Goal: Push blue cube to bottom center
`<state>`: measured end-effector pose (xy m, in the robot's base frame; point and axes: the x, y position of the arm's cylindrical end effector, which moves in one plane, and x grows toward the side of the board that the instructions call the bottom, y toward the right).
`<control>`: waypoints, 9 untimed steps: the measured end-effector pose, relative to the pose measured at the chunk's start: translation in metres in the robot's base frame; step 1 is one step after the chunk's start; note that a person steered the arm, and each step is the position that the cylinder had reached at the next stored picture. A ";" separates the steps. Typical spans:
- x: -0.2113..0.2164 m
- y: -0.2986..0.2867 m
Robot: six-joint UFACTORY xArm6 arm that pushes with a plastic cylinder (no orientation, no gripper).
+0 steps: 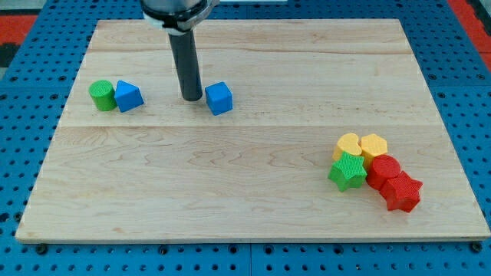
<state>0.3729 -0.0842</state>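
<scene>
The blue cube (219, 98) sits on the wooden board (230, 176), left of centre in the upper half. My tip (191, 98) stands just to the cube's left, a small gap away, at about the same height in the view. The dark rod rises from it to the view's top. A second blue block (128, 96), wedge-like in shape, lies at the far left, touching a green cylinder (101, 95).
At the right, a cluster lies together: two yellow blocks (349, 145) (374, 146), a green star (347, 172), a red block (384, 170) and a red star (402, 192). A blue pegboard surrounds the board.
</scene>
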 end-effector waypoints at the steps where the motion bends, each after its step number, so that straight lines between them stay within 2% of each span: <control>1: 0.011 0.039; 2: 0.060 0.108; 3: 0.085 0.149; 4: 0.090 0.130; 5: 0.128 0.144; 6: 0.140 0.131; 8: 0.136 0.073; 9: 0.147 0.060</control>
